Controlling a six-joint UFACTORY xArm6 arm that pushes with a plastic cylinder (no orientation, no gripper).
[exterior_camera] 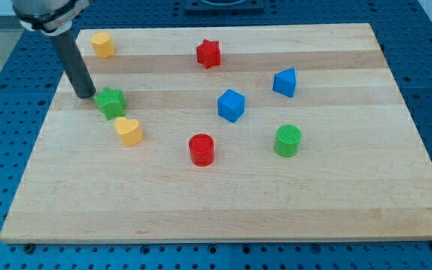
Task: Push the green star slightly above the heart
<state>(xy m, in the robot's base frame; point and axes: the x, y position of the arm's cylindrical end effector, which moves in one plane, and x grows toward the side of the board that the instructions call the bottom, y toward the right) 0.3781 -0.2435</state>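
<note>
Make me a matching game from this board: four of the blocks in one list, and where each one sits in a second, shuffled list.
Blocks:
1. green star
2. yellow heart
3. red star
4. green cylinder

Places:
A. near the view's top, about midway across
B. right beside my tip
C. toward the view's right, below the blue blocks
D. just below the green star

Pairs: 1-B, 2-D, 3-A, 4-C

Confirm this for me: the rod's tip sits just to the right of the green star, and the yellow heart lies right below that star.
Not quite. In the camera view my tip sits just to the view's left of the green star, not its right. The rest holds: the yellow heart lies right below that star, slightly toward the view's right.
</note>
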